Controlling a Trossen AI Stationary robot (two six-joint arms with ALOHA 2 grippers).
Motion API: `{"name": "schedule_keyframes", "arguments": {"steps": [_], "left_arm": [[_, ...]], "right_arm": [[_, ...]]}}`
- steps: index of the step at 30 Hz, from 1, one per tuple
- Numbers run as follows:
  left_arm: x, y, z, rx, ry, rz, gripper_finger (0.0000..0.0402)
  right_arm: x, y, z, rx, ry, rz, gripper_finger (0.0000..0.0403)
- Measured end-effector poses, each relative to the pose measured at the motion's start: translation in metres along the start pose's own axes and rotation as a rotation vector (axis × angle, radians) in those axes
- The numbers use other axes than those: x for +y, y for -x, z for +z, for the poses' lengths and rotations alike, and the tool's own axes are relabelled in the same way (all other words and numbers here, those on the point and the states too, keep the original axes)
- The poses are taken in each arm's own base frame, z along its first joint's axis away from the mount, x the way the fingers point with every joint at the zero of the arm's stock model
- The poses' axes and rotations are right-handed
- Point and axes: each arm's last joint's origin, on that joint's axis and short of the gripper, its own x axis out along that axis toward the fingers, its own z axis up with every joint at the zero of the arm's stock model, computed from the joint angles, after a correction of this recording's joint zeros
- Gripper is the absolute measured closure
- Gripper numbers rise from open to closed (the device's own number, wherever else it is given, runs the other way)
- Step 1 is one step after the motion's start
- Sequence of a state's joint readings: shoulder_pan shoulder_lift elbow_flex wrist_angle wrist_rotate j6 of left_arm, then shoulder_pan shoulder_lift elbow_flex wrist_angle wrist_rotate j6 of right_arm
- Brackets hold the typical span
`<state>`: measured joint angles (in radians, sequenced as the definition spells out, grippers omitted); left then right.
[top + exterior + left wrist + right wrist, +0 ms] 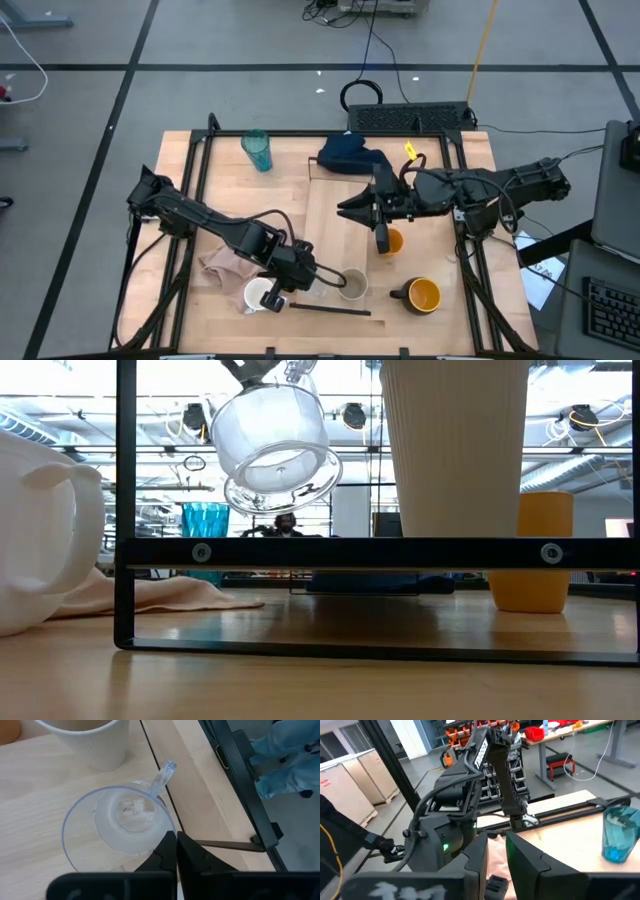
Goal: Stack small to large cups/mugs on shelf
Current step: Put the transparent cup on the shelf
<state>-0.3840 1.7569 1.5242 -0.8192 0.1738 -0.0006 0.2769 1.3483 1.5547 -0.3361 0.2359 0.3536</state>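
Observation:
My left gripper (176,844) is shut on the tiny clear cup (120,822), which hangs lifted in the low view (272,435) beside the beige cup (352,285). The beige cup (455,450) stands with its base at the dark end strip (400,552) of the shelf (335,235). The small orange cup (540,550) and the dark yellow-lined mug (422,295) stand on the table to the right. The white mug (258,295) stands near the front. The teal tumbler (258,150) is at the far left. My right gripper (496,855) hovers high over the table's middle with a narrow gap between its fingers and nothing in it. My left gripper pinches the clear cup's rim (167,831) between its two fingers, on the side near the handle (162,772). The fingers slant down from the table's left. The cup hangs tilted, clear of the shelf and the table.
A pink cloth (225,262) lies by the white mug at the front left. A dark blue cloth (350,155) lies at the far middle. The shelf's black frame (125,510) stands close to the front edge. Black rails border the tabletop.

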Motion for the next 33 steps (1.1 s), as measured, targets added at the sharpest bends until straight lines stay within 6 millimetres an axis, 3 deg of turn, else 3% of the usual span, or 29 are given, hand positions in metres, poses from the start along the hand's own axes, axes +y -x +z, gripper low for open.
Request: {"name": "schedule_keyframes", "arguments": {"steps": [12,33], "left_arm": [[0.006,-0.006,-0.004,0.057,0.007,0.002,0.0401],[0.004,-0.012,-0.005,0.073,0.002,-0.039,0.0382]], "right_arm": [[0.009,-0.006,-0.030,0.089,-0.085,0.021,0.0342],[0.010,-0.007,-0.030,0.076,-0.089,0.028,0.0342]]}}
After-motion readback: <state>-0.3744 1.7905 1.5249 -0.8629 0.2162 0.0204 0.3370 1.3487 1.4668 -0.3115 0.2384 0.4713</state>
